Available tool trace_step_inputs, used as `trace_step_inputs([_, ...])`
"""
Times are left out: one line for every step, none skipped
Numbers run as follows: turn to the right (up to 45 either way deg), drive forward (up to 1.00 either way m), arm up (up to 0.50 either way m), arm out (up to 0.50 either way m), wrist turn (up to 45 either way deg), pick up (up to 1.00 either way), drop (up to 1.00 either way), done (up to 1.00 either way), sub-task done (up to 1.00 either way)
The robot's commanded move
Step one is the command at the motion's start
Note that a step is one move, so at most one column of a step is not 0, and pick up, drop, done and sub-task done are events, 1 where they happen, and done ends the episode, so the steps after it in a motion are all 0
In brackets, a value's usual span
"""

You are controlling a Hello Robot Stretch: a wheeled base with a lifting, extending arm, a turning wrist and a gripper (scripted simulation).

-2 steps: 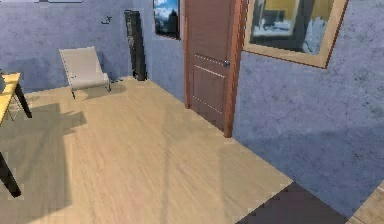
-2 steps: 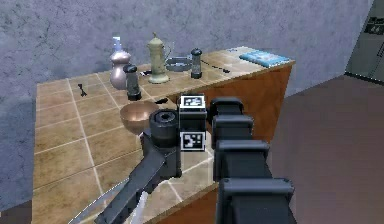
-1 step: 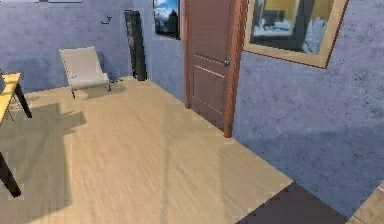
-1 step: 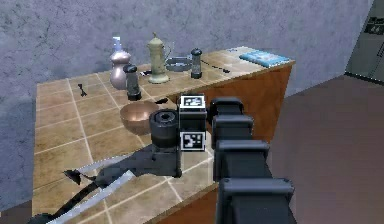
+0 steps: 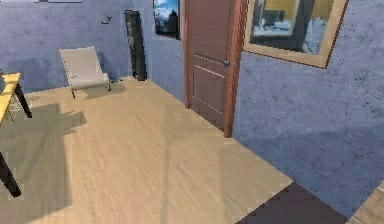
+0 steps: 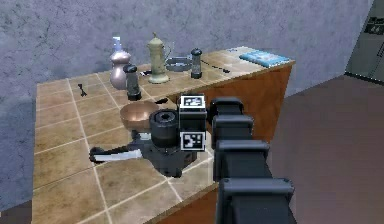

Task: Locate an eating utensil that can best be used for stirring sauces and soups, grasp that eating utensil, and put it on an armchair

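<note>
**A:** Where is the spoon?

**B:** I can't name one for certain. A pale sliver (image 6: 125,156) lies on the near left tiles of the bench (image 6: 60,130), right at the claw (image 6: 98,155). My guess is that it is the utensil's handle.

**A:** Is the claw spread or pressed together?

**B:** I cannot tell; the fingers look alike either way. Because the sliver lies on the bench at the claw's tip, I can't tell whether it holds anything either.

**A:** Why is the arm laid out like that?

**B:** The arm (image 6: 240,170) reaches in over the bench's near edge, and that puts the claw low over the tiles, just near of a brown bowl (image 6: 140,115). I judge that a pose for picking something off the surface. The taller things stand farther back, away from it: a dark pepper mill (image 6: 131,80), a pink soap bottle, a tan bottle (image 6: 156,58), a second dark shaker (image 6: 197,65), and a blue book (image 6: 262,57) at the far right corner.

**A:** And where does it go?

**B:** A pale armchair (image 5: 85,68) stands by the far wall at the forward view's left, near a tall dark column (image 5: 133,45). Bare wood floor (image 5: 150,150) lies in front of it, so I expect a drive across once the grasp is sure.
</note>
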Motion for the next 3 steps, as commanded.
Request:
trace_step_inputs([0.0, 0.0, 0.0, 0.0, 42.0, 0.0, 0.0, 0.0, 0.0])
trace_step_inputs([0.0, 0.0, -0.14, 0.0, 0.0, 0.0, 0.0, 0.0, 0.0])
trace_step_inputs([0.0, 0.0, 0.0, 0.0, 0.0, 1.0, 0.0, 0.0, 0.0])
